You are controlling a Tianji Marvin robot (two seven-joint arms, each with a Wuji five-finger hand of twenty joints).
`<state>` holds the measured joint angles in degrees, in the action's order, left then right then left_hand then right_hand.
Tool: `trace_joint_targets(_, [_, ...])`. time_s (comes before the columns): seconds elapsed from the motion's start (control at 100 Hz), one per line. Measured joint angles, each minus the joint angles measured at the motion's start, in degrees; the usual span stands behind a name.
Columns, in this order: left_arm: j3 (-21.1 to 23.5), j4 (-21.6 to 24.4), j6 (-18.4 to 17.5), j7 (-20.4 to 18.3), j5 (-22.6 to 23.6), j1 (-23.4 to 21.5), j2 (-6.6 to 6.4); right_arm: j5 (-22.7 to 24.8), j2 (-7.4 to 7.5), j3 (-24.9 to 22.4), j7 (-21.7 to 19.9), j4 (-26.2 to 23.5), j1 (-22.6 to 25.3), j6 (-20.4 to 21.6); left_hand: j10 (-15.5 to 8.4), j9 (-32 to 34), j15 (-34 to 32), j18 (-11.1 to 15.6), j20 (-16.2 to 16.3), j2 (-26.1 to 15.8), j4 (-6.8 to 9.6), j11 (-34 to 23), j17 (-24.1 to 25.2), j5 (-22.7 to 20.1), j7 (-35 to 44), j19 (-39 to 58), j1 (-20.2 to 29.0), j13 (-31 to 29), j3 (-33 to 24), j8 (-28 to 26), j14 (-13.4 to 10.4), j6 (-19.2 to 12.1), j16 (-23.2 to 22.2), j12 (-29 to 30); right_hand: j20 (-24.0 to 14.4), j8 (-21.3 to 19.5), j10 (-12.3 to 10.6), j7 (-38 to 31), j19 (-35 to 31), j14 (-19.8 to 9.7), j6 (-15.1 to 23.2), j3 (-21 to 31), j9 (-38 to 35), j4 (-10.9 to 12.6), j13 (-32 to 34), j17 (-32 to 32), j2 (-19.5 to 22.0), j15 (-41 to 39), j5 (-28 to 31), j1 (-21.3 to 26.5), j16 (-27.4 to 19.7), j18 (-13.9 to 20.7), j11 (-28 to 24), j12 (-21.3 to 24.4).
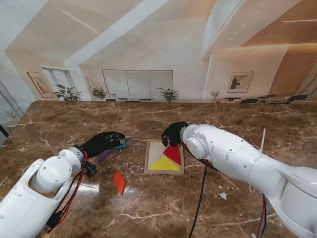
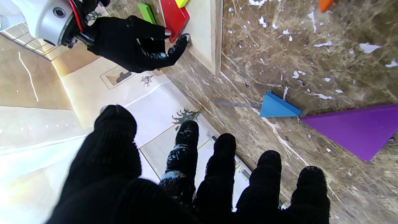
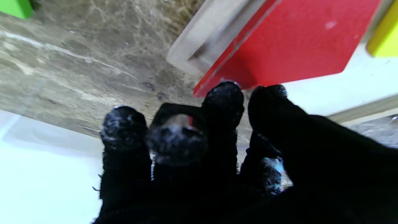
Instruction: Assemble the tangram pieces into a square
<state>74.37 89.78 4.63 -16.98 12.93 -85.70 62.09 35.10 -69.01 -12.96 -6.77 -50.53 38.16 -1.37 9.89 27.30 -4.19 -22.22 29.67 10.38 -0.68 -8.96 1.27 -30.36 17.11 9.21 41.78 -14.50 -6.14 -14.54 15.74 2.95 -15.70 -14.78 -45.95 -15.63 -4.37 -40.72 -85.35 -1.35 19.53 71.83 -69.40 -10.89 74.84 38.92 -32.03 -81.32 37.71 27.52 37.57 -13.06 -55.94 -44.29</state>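
A wooden square tray (image 1: 151, 161) (image 2: 206, 40) (image 3: 199, 40) holds a yellow triangle (image 1: 165, 163) (image 2: 181, 2) (image 3: 384, 37) and a red triangle (image 1: 173, 154) (image 2: 174, 17) (image 3: 289, 46). My right hand (image 1: 173, 133) (image 2: 136, 43) (image 3: 217, 155) pinches the red triangle's far corner, which sits tilted over the tray's rim. My left hand (image 1: 101, 143) (image 2: 199, 180) hovers open with fingers spread, close to a blue triangle (image 1: 120, 145) (image 2: 276, 107) and a purple triangle (image 1: 103, 156) (image 2: 354, 129) on the table.
An orange piece (image 1: 119, 181) (image 2: 325, 3) lies on the marble table nearer to me, left of the tray. A green piece (image 2: 146, 12) (image 3: 15, 7) lies to the right of the tray by my right hand. A black cable hangs from the right arm.
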Motion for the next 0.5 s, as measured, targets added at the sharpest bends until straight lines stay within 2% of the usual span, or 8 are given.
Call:
trace_joint_targets(0.04, [0.0, 0.0, 0.0, 0.0, 0.0, 0.0, 0.0, 0.91, 0.07, -1.61, -2.33, -0.75, 0.45, -0.1, 0.01, 0.0, 0.0, 0.0, 0.0, 0.0, 0.0, 0.0, 0.0, -0.08, 0.0, 0.0, 0.0, 0.0, 0.0, 0.0, 0.0, 0.0, 0.0, 0.0, 0.0, 0.64, 0.0, 1.08, 0.0, 0.0, -0.8, 0.0, 0.0, 0.0, 0.0, 0.0, -0.53, 0.0, -1.06, 0.0, 0.0, 0.0, 0.0, 0.0])
trace_joint_targets(0.11, [0.0, 0.0, -0.02, -0.01, 0.0, -0.01, 0.0, 3.02, 1.0, -2.26, -5.08, -3.69, 0.71, -0.82, 0.01, 0.0, 0.0, 0.0, 0.0, 0.0, 0.0, 0.0, 0.0, -0.08, 0.0, 0.0, 0.0, 0.0, 0.0, 0.0, 0.0, 0.0, 0.0, 0.0, 0.0, 1.74, 0.0, 4.06, 0.0, 0.0, -3.26, 0.0, 0.0, 0.0, 0.0, 0.0, -0.53, 0.0, -0.16, 0.0, 0.0, 0.0, 0.0, 0.0])
trace_joint_targets(0.25, [0.0, -0.05, -0.09, -0.01, 0.0, -0.01, 0.0, 2.65, 1.34, -1.91, -3.95, -4.59, 1.16, -1.08, 0.01, 0.0, 0.0, 0.0, 0.0, 0.0, 0.0, 0.0, 0.0, -0.08, 0.0, 0.0, 0.0, 0.0, 0.0, 0.0, 0.0, 0.0, 0.0, 0.0, 0.0, 1.57, 0.0, 3.08, 0.0, 0.0, -3.31, 0.0, 0.0, 0.0, 0.0, 0.0, -0.53, 0.0, 0.12, -0.26, 0.0, 0.0, 0.0, 0.0])
trace_joint_targets(0.5, [0.03, -0.06, -0.09, 0.03, 0.0, -0.02, 0.01, 3.38, 2.25, -4.87, -4.12, -6.21, 2.84, -1.07, 0.01, 0.01, 0.0, 0.0, 0.0, 0.0, 0.0, 0.0, 0.0, -0.08, 0.0, 0.0, 0.0, 0.0, 0.0, 0.0, 0.0, 0.0, 0.0, 0.0, 0.0, 1.78, 0.0, 5.11, 0.0, 0.0, -3.35, 0.0, 0.0, 0.0, -0.01, 0.0, -0.53, 0.0, 0.72, -0.26, 0.0, 0.0, 0.0, 0.01])
